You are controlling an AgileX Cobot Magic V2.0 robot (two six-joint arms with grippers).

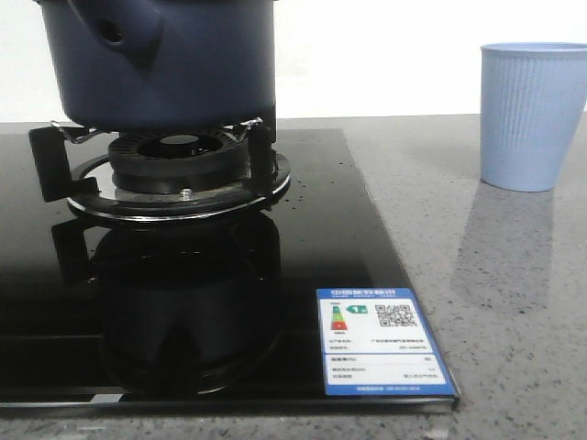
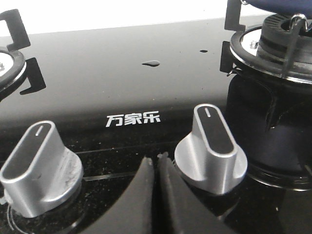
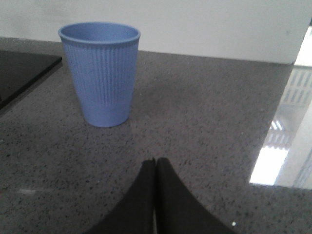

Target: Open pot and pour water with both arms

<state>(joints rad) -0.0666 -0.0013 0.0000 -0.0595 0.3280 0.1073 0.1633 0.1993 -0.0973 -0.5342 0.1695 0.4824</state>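
The dark navy-blue pot [image 1: 174, 64] stands on the gas burner's metal supports, its stubby hollow handle socket [image 1: 115, 32] facing the front camera; its top is cut off by the frame, so the lid is out of view. Only a sliver of the pot [image 2: 280, 4] shows in the left wrist view. The light blue ribbed cup [image 1: 532, 115] stands upright on the grey counter to the right of the hob; it also shows in the right wrist view [image 3: 101, 73]. My left gripper [image 2: 157, 163] is shut and empty, low over the hob between two silver knobs. My right gripper [image 3: 155, 163] is shut and empty above the counter, short of the cup.
The black glass hob [image 1: 183, 312] carries a burner ring [image 1: 179, 170], an energy label [image 1: 381, 341] and water drops [image 2: 151, 63]. Two silver knobs [image 2: 212, 146] [image 2: 36, 168] flank my left gripper. A second burner [image 2: 7, 63] sits at the left. The grey counter [image 3: 204, 112] ends at an edge.
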